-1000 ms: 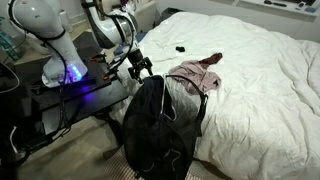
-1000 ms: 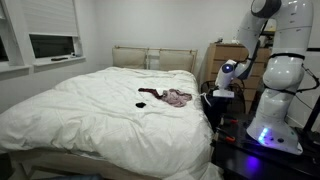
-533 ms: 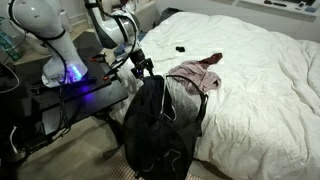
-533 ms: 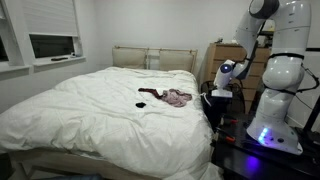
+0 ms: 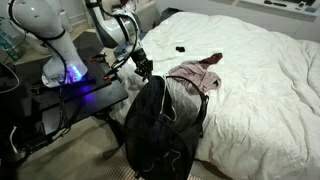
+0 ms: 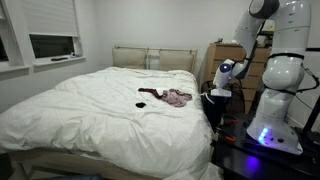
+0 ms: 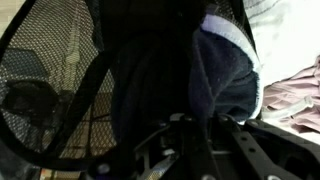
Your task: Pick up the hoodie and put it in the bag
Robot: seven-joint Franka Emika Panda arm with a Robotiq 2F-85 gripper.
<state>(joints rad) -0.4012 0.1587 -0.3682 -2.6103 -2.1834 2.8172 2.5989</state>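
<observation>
At the near edge of an exterior view the black bag (image 5: 160,130) stands upright against the side of the bed (image 5: 260,90), its mouth turned up. To its left a dark worktop (image 5: 60,95) carries the white robot base (image 5: 55,40), which is lit blue at its foot.

Just above the bag's mouth, at the bag's left shoulder, the claw (image 5: 144,68) is seen, and the bag's top edge appears to be met by its fingertips. Against the picture of one second ago, the claw is found at about the same height and a shade closer to the bed; the bag and the hoodie are left as they were.

In the wrist view the claw (image 7: 195,132) shows only as dark linkage along the lower edge. The frame is almost filled by the bag (image 7: 150,70), with mesh netting (image 7: 50,90) on the left. The claw is nearly closed, and a fold of navy cloth is seen in it.

Beyond the bag the pink hoodie (image 5: 195,76) lies crumpled on the white bedding near the bed's edge, outside the bag; a strip of it (image 7: 300,95) shows at the right of the wrist view. Farther out on the bed a small black item (image 5: 180,48) is seen. In the exterior view from the foot of the bed the hoodie (image 6: 178,97) lies toward the right side, with a headboard (image 6: 150,55) behind and a window (image 6: 50,45) at far left.
</observation>
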